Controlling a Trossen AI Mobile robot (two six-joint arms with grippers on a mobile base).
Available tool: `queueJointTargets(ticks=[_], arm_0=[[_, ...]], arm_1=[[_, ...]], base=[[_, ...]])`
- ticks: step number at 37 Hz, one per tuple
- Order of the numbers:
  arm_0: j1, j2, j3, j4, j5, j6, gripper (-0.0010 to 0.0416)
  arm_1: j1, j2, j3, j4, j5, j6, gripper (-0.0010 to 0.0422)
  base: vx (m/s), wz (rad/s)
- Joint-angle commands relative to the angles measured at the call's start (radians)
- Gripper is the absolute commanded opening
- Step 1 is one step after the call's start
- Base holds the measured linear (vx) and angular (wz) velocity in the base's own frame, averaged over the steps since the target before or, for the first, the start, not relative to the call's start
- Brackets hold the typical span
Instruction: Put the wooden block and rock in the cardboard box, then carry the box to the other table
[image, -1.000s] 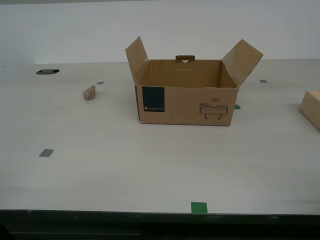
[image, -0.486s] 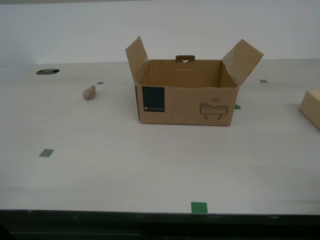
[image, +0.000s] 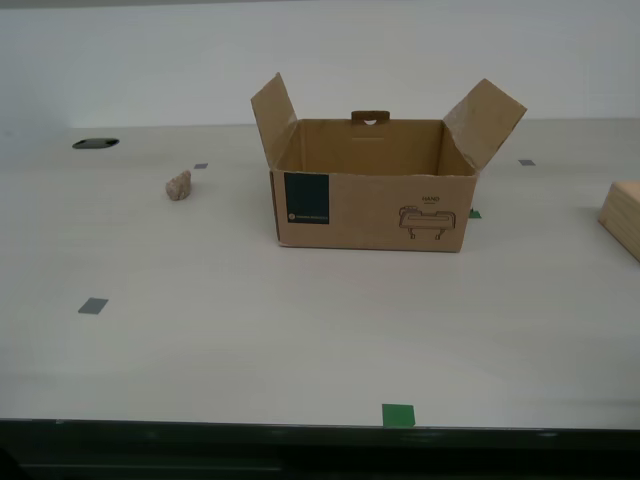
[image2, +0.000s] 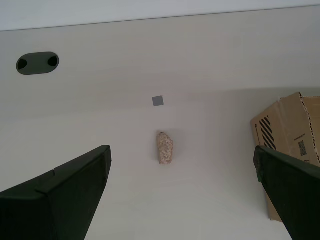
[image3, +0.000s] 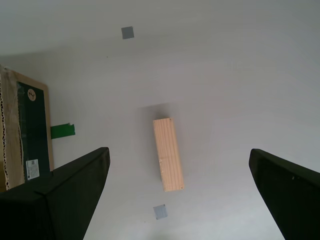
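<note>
Centrally, cardboard box with teal label, faint unreadable print, both claws spread wide, empty.

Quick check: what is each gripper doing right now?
My first gripper: open, empty, above the wooden block.
My second gripper: open, empty, above the rock.

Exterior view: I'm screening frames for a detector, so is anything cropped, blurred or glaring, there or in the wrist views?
Exterior view: even light, sharp; the wooden block is cropped. First wrist view: block sharp, soft shadow. Second wrist view: the rock sharp, no glare.
</note>
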Motion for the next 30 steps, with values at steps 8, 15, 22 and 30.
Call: queueJointTargets(ticks=[8,15,22,30], arm_0=[[0.0,0.0,0.001,0.0,-0.003,0.002,0.039],[0.0,0.0,0.001,0.002,-0.003,0.006,0.0389],[0.0,0.005,0.001,0.007,-0.003,0.006,0.0389],[0.001,0.041,0.0,0.007,-0.005,0.005,0.0389]], arm_1=[[-0.001,0.0,0.001,0.001,0.0,0.0,0.0391],[-0.001,0.0,0.001,0.006,0.0,-0.002,0.0391],[-0.001,0.0,0.0,0.006,0.0,-0.001,0.0391],[-0.001,0.0,0.0,0.007,0.0,-0.02,0.0391]], base=[[0.0,0.0],[0.0,0.0],[0.0,0.0],[0.0,0.0]])
